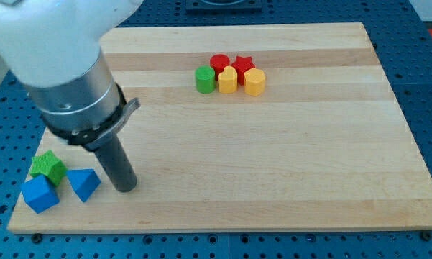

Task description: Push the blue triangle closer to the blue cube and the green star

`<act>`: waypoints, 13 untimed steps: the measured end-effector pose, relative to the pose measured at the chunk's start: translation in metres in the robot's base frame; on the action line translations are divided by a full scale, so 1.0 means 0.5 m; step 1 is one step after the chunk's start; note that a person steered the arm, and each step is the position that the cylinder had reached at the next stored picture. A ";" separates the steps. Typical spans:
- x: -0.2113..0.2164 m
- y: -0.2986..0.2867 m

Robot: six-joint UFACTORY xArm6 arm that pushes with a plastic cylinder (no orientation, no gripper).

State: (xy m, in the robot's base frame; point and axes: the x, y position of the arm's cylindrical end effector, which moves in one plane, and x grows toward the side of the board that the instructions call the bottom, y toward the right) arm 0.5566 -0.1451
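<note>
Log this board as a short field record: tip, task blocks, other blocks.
tip: my tip, just to the view's right of the blue triangle
task blocks: blue triangle, blue cube and green star clustered at the view's bottom left
other blocks: green cylinder, red cylinder, red star, two yellow blocks, grouped near the view's top
surface: wooden board

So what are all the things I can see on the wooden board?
green star: one, green, bottom left corner
blue cube: one, blue, just below the star
blue triangle: one, blue, right of the cube
green cylinder: one, green, left end of the top cluster
red cylinder: one, red, top cluster
red star: one, red, top cluster
yellow blocks: two, yellow, front of the cluster
wooden board: one, light wood
my tip: one, dark, just right of the blue triangle
</note>
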 end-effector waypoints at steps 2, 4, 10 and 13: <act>-0.010 -0.036; 0.042 -0.079; -0.017 -0.069; -0.004 -0.084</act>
State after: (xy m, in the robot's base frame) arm 0.5547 -0.1872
